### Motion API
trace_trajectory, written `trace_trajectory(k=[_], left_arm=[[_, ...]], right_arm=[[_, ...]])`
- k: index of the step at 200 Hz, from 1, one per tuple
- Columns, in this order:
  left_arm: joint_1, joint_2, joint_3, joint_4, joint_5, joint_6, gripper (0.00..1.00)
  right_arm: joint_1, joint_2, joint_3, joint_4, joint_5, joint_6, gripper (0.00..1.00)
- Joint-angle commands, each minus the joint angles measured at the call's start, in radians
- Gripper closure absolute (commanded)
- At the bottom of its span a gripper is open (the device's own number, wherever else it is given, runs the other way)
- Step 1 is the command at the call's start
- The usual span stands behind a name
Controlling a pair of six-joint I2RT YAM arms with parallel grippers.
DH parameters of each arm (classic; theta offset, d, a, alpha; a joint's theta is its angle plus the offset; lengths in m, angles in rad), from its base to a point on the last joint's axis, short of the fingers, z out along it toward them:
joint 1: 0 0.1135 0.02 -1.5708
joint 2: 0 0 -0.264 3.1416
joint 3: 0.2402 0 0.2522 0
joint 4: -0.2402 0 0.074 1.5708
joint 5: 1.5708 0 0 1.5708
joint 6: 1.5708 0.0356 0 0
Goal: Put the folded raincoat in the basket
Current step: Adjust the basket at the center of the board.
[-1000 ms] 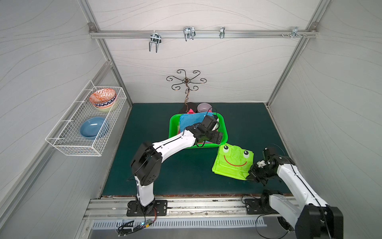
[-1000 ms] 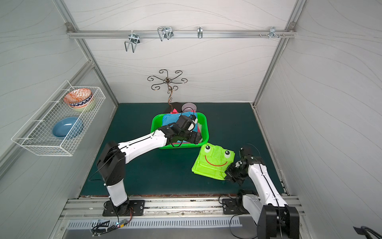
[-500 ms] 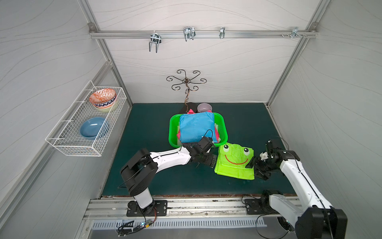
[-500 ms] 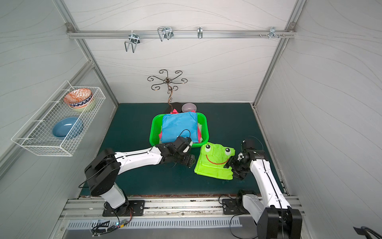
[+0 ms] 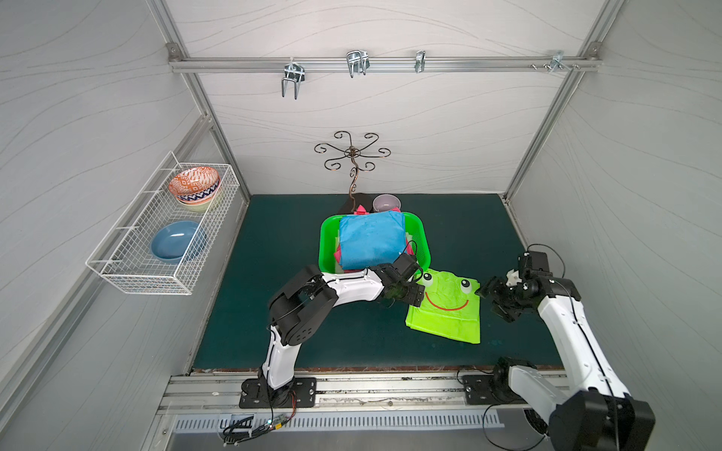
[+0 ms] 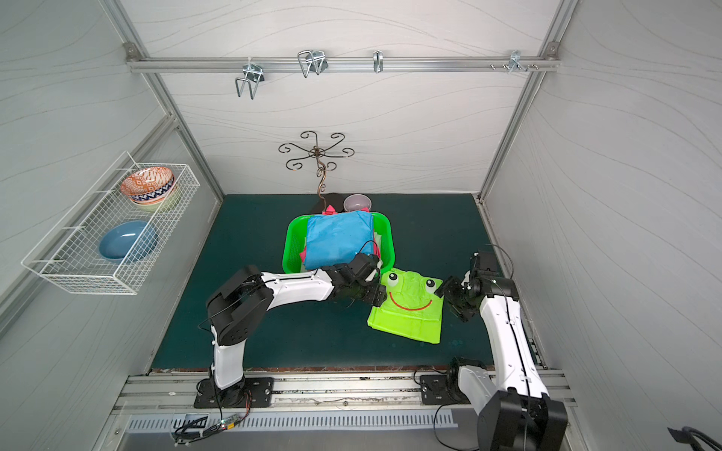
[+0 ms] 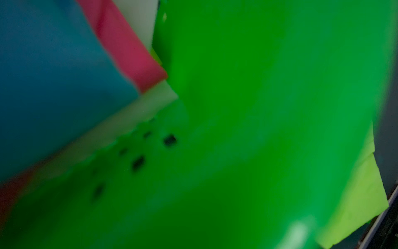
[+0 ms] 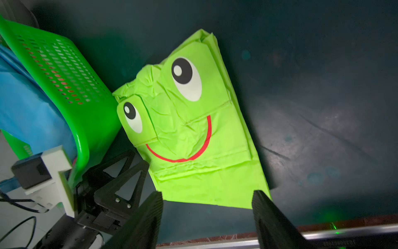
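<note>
The folded raincoat point(image 5: 445, 308) point(image 6: 408, 312) point(image 8: 193, 133), lime green with a frog face, lies flat on the dark mat just in front of the basket. The basket point(image 5: 326, 242) point(image 6: 289, 244) point(image 8: 64, 71) is bright green and perforated. My left gripper point(image 5: 414, 295) point(image 6: 377, 295) sits low at the raincoat's left edge, beside the basket's near corner, its fingers point(image 8: 129, 176) apart and empty. My right gripper point(image 5: 490, 300) point(image 6: 449, 302) point(image 8: 206, 207) stands open just off the raincoat's right edge, holding nothing. The blurred left wrist view is filled by the basket wall point(image 7: 237, 107).
A folded blue cloth point(image 5: 371, 240) over pink pieces fills the basket. Behind it stand a pale cup point(image 5: 386, 203) and a metal hook stand point(image 5: 351, 156). A white wire rack point(image 5: 129, 273) with bowls hangs on the left wall. The mat's front edge point(image 8: 215, 239) is close.
My left arm swung from over the basket down to the raincoat's left edge. My right gripper opened, let go of the raincoat's right edge and drew back slightly.
</note>
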Motion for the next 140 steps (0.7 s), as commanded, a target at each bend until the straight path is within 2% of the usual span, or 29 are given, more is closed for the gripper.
trace_trajectory(k=[1, 44, 75, 92, 110, 130, 140], left_arm=[[0.067, 0.034, 0.055, 0.033, 0.017, -0.006, 0.16], [0.115, 0.064, 0.076, 0.097, 0.049, 0.009, 0.16], [0.109, 0.068, 0.074, 0.129, 0.196, -0.066, 0.16], [0.085, 0.055, 0.016, 0.198, 0.266, -0.141, 0.16], [0.059, 0.069, 0.022, 0.195, 0.304, -0.167, 0.16], [0.05, 0.102, 0.044, 0.187, 0.294, -0.176, 0.18], [0.052, 0.118, 0.056, 0.177, 0.276, -0.186, 0.19]], right_arm=[[-0.002, 0.025, -0.01, 0.108, -0.063, -0.023, 0.24], [0.01, 0.074, -0.036, 0.111, -0.002, -0.059, 0.25], [-0.004, 0.096, -0.075, 0.156, 0.034, -0.089, 0.24], [-0.032, 0.121, -0.115, 0.222, -0.001, -0.117, 0.23], [-0.092, 0.157, -0.147, 0.281, -0.058, -0.123, 0.23], [-0.163, 0.196, -0.194, 0.363, -0.139, -0.12, 0.24], [-0.175, 0.2, -0.217, 0.388, -0.137, -0.115, 0.24]])
